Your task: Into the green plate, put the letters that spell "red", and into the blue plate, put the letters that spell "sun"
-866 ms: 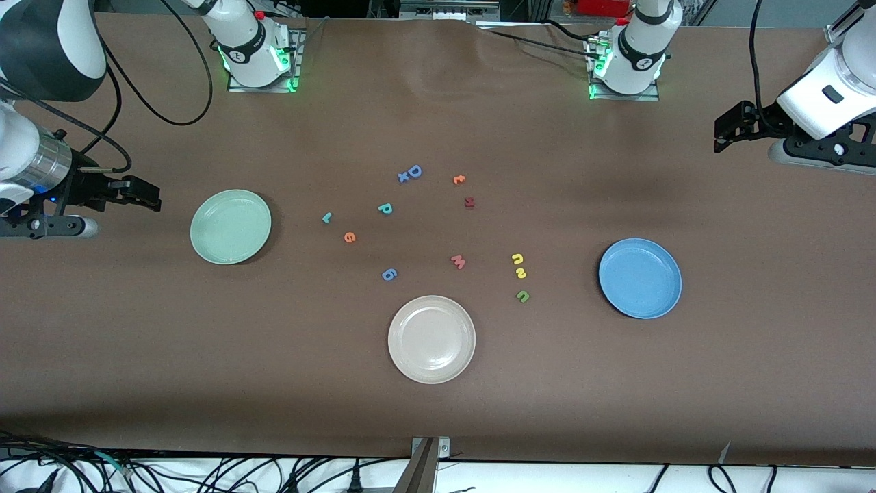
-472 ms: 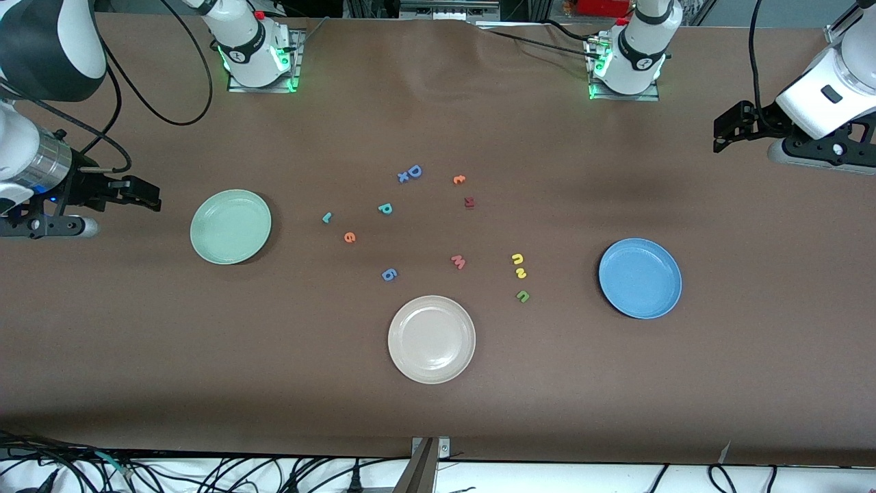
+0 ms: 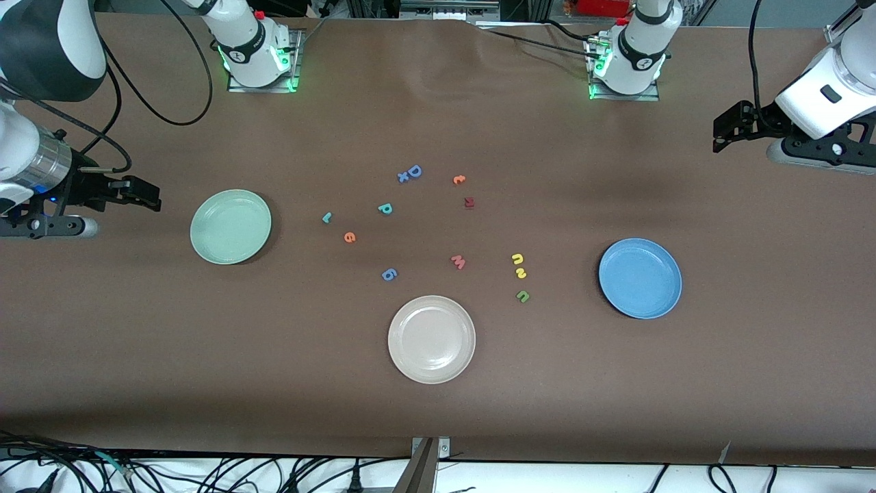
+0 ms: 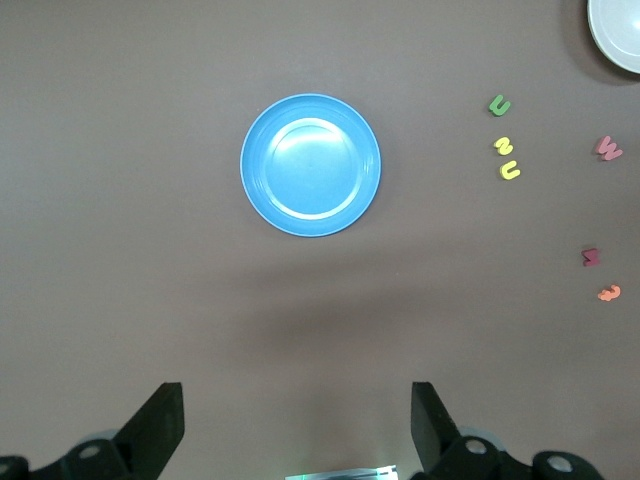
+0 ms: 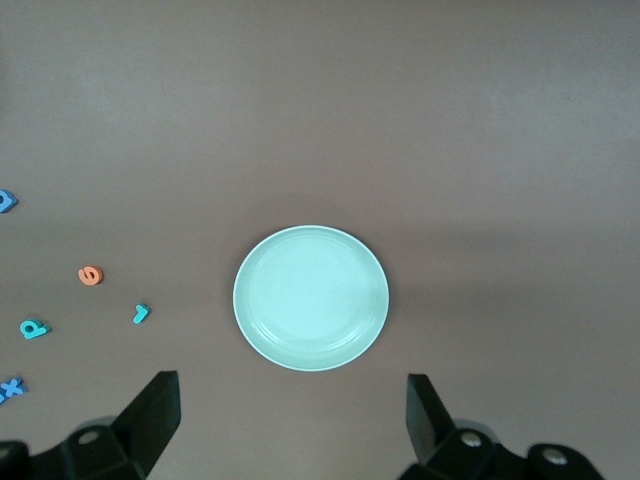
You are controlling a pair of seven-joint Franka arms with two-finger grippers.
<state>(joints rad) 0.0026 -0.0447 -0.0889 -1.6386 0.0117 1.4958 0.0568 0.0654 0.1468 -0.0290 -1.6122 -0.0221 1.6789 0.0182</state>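
Twelve tiny foam letters to sort, none in a plate yet. Lowest in the frame, just above the round cream-white plate [image 3: 431, 339]: dark green arch-shaped letter [image 3: 522, 296], then yellow "s" [image 3: 520, 273] and yellow arch-shaped letter [image 3: 517, 258], near the round medium-blue plate [image 3: 640, 278] toward the left arm's end. Mid-frame: orange round "e" [image 3: 349, 237], teal hook-shaped "r" [image 3: 327, 218], teal "d" [image 3: 384, 208], near the round pale mint-green plate [image 3: 230, 226] toward the right arm's end. Probably feather-light, soft and thin; best pinched gently across the narrow edges from straight above, lest squashed or flicked away. Higher, at the frame's edges: left gripper [image 3: 720, 137] and right gripper [image 3: 152, 198], fingers spread wide, holding nothing, waiting over the brown table [image 3: 438, 411].
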